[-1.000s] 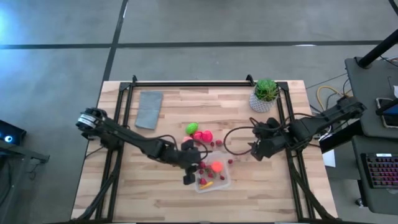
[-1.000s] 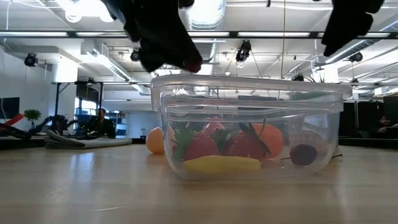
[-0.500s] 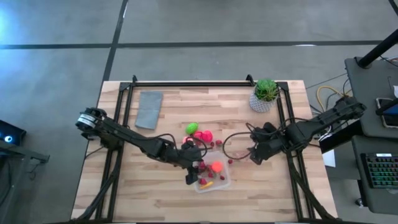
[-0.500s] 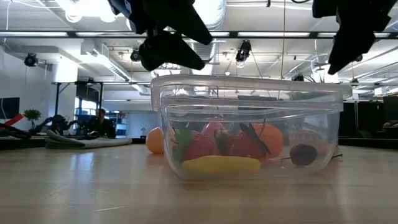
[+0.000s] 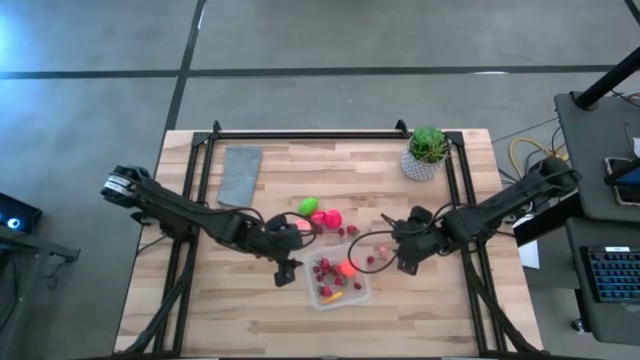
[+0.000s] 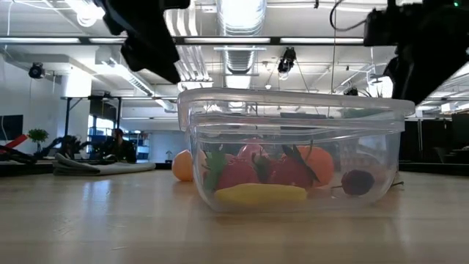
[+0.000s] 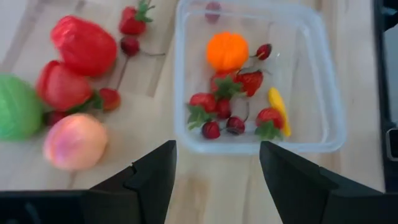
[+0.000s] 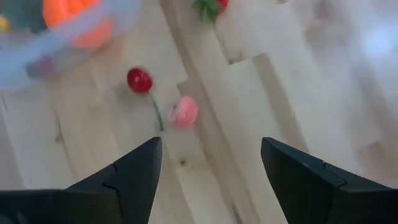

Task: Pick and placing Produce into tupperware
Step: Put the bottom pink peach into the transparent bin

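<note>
The clear tupperware (image 5: pixel 341 281) stands on the table's near middle and holds an orange piece (image 7: pixel 227 51), several strawberries and berries, and a yellow piece (image 7: pixel 277 107). Green (image 5: pixel 308 206), red and pink produce (image 5: pixel 326 218) lies on the wood just beyond it. My left gripper (image 7: pixel 217 186) is open and empty, above the table at the tupperware's left side (image 5: pixel 284 273). My right gripper (image 8: pixel 208 180) is open and empty, right of the tupperware (image 5: pixel 400 262), over a cherry (image 8: pixel 140 79) and a small pink piece (image 8: pixel 185 112) that lie on the table.
A green potted plant in a white pot (image 5: pixel 426 153) stands at the far right. A flat grey cloth (image 5: pixel 240 175) lies at the far left. Loose berries (image 5: pixel 370 261) lie between the tupperware and my right gripper. Black frame rails (image 5: pixel 205 160) run along the table's sides.
My left gripper has drawn back from over the tupperware's left rim toward the table's left edge. My right gripper has moved toward the near edge and leftward, closer to the tupperware. The tupperware has stayed in place.
</note>
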Robot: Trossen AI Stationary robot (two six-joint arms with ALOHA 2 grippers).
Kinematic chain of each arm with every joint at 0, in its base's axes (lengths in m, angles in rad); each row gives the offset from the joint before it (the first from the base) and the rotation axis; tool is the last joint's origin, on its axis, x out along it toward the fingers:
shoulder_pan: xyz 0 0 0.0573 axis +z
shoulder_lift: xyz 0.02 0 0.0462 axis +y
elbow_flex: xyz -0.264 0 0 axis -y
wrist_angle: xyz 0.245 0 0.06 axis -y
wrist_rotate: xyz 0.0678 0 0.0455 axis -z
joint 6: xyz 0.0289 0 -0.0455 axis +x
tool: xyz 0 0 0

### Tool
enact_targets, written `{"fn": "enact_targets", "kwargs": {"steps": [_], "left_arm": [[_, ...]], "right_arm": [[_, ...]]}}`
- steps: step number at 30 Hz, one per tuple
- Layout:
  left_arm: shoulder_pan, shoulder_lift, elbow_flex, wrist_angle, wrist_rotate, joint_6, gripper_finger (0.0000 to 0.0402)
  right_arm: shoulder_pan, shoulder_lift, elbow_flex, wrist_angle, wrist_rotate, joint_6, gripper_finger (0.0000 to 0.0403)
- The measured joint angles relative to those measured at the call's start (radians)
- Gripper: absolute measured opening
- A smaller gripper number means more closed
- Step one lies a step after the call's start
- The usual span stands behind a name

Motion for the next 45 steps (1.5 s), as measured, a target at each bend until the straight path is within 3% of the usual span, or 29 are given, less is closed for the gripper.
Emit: {"fn": "enact_targets", "kwargs": {"steps": [5,20,29,45], "left_arm": [[0.000,-0.086,-0.073,-0.019,-0.041,0.001,0.0217],[0.000,-0.287,-0.289,-0.017,-0.093,-0.002,0.0217],[0.001,-0.296,-0.296,-0.021,-0.107,0.000,0.0217],[0.001,-0.296,-0.296,-0.021,-0.107,0.000,0.0217]], "right_arm": [[0.000,0.039,-0.056,0.095,-0.014,-0.019,0.0267],[-0.004,0.229,-0.058,0.232,-0.031,-0.156,0.0267],[-0.102,0.288,-0.057,0.315,-0.155,-0.151,0.0255],[-0.176,0.299,-0.092,0.359,-0.196,-0.234,0.0224]]}}
